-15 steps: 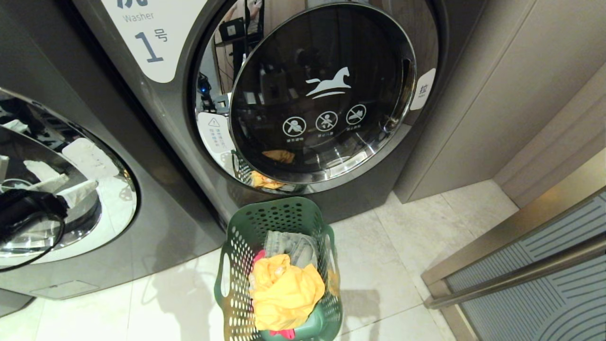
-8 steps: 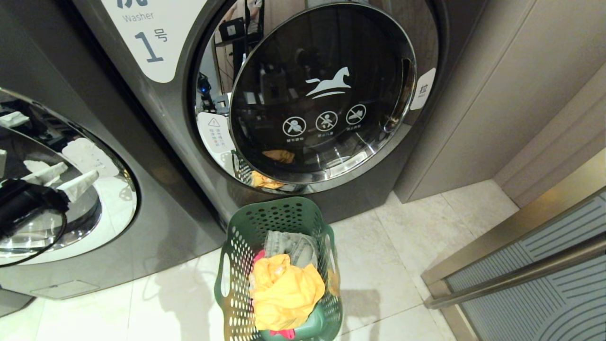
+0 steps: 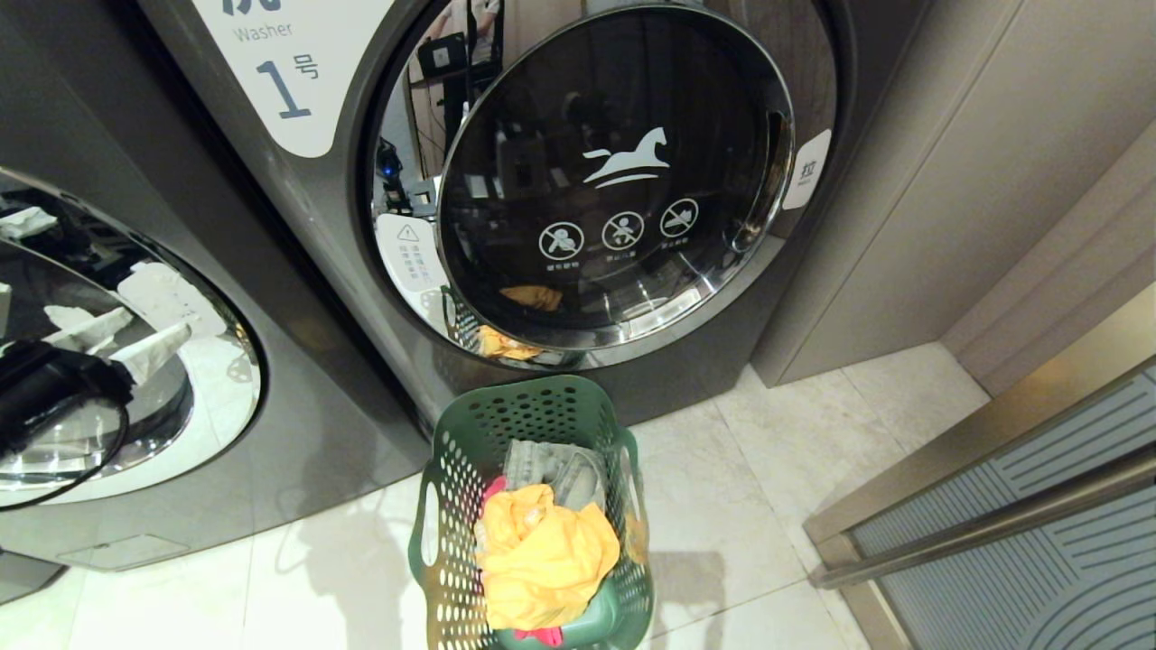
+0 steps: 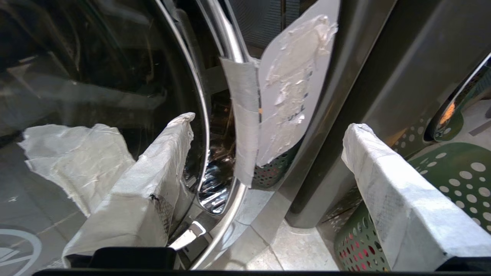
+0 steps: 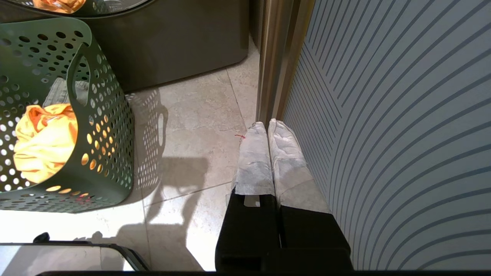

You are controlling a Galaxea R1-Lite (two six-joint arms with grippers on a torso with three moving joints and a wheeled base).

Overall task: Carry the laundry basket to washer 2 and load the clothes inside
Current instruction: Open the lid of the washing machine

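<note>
The dark green laundry basket [image 3: 470, 424] stands on the floor in front of the washer labelled 1 [image 3: 289, 90]. It holds the clothes: a yellow garment [image 3: 542, 551] on top, grey-green denim [image 3: 551, 469] behind it and a bit of pink-red [image 3: 495, 489]. At the far left, my left gripper [image 3: 122, 343] is open in front of the glass door [image 4: 96, 76] of a second washer. Its number label is out of view, so I cannot tell whether it is washer 2. The wrapped fingers [image 4: 161, 161] straddle a taped tab [image 4: 245, 115] on that door's edge without touching it. My right gripper [image 5: 266, 124] hangs shut and empty.
Washer 1's door [image 3: 614, 181] is closed and mirrors the basket. A striped panel [image 5: 383, 115] with a metal frame [image 3: 975, 506] stands to the right, close beside the right gripper. Pale floor tiles [image 3: 777, 469] lie between the basket and that panel.
My left gripper has turned slightly in front of the left washer's door, with its fingertips a little higher. The basket, the clothes and the right arm have not moved.
</note>
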